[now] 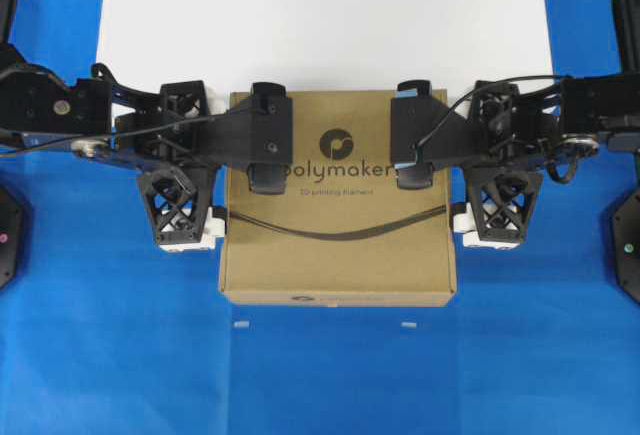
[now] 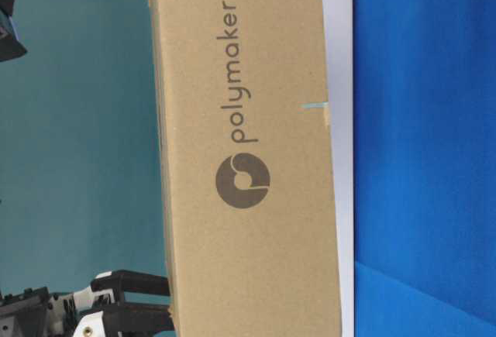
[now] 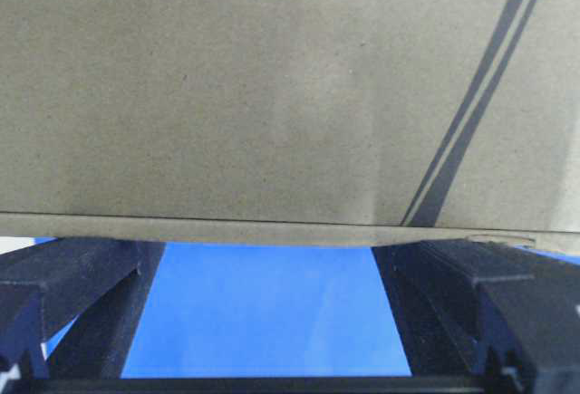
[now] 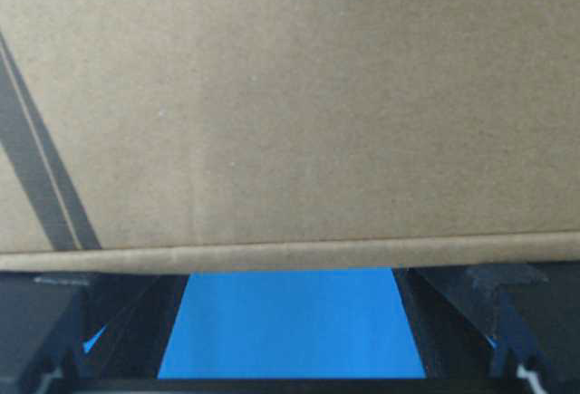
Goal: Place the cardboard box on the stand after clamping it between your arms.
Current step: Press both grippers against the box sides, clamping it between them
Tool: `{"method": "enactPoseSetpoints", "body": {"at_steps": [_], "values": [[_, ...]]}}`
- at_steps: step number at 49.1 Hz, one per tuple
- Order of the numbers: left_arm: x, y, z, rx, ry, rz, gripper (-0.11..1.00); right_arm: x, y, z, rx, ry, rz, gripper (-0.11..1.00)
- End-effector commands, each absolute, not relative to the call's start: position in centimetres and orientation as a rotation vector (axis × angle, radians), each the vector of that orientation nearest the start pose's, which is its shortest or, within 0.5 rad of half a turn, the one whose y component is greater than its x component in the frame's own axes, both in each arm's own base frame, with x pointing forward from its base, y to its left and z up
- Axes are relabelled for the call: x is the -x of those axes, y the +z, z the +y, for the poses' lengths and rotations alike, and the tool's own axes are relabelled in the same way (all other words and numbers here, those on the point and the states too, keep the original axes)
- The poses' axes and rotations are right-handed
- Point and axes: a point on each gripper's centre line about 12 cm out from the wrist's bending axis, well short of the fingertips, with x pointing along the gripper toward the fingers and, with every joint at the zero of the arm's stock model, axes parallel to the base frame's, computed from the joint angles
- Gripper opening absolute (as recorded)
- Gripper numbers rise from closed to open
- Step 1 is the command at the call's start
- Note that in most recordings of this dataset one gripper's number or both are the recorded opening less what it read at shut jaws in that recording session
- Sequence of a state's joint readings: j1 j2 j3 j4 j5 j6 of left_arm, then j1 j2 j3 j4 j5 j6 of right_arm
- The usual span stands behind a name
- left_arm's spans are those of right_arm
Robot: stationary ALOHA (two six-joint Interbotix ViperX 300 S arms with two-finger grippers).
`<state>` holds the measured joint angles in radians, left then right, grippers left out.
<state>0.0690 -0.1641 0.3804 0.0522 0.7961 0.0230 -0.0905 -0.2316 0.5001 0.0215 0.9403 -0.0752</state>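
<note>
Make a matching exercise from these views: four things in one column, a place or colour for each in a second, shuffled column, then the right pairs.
Things:
1. cardboard box
2. stand
3. left gripper
4. right gripper

Places or colours:
A. plain white, along the top edge of the overhead view
B. at the box's left side in the overhead view, jaws open
C. brown, printed with a "polymaker" logo, between the two grippers
D. at the box's right side in the overhead view, jaws open

Pairs: 1-C, 2-A, 3-B, 4-D
</note>
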Motion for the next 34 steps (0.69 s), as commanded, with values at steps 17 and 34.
{"method": "enactPoseSetpoints", "body": {"at_steps": [17, 34], "values": [[-38.2, 31.1, 3.0, -0.036, 0.073, 0.856, 0.87, -34.1, 27.5, -2.6, -0.03, -0.031, 1.063, 0.98], [-38.3, 31.4, 3.5, -0.072, 0.065, 0.84, 0.87, -34.4, 27.2, -3.8, -0.033, -0.056, 1.051, 0.98]]}}
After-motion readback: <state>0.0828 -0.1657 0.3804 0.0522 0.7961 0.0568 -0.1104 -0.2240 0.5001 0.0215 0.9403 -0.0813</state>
